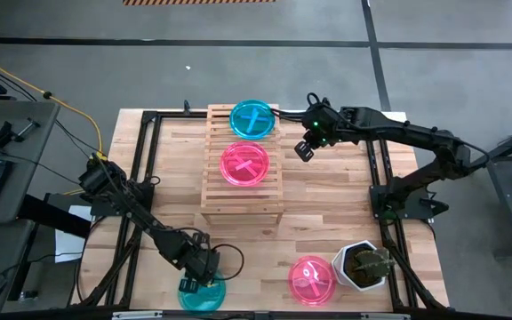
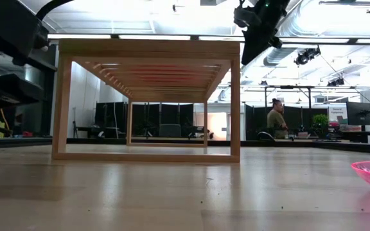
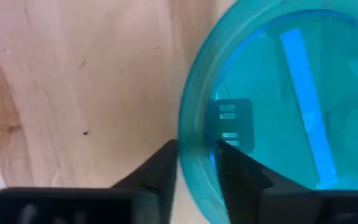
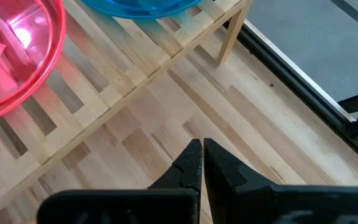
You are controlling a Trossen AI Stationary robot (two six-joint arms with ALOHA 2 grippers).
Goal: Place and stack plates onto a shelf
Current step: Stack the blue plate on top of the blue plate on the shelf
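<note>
A teal plate point(image 1: 202, 292) lies at the table's near edge, and my left gripper point(image 1: 204, 269) is closing on its rim. On the slatted wooden shelf point(image 1: 243, 200) sit a teal plate point(image 1: 252, 119) at the far end and a pink plate point(image 1: 244, 164) beside it. Another pink plate point(image 1: 312, 279) rests on the table near the right front. My right gripper point(image 1: 304, 148) hovers shut and empty just right of the shelf's far end, above the table point(image 4: 199, 149). My left gripper has the teal plate's rim point(image 3: 191, 134) between its two fingers, one finger point(image 3: 236, 168) inside the plate and one outside. The fingers come from above, pointing down. The plate's bottom seems to rest on the table.
A white plant pot point(image 1: 363, 267) stands at the right front next to the pink plate. Black frame rails point(image 1: 376, 182) run along the table's left and right sides. Bare wood lies between the shelf and the near plates. A person point(image 2: 276, 120) stands far behind the table.
</note>
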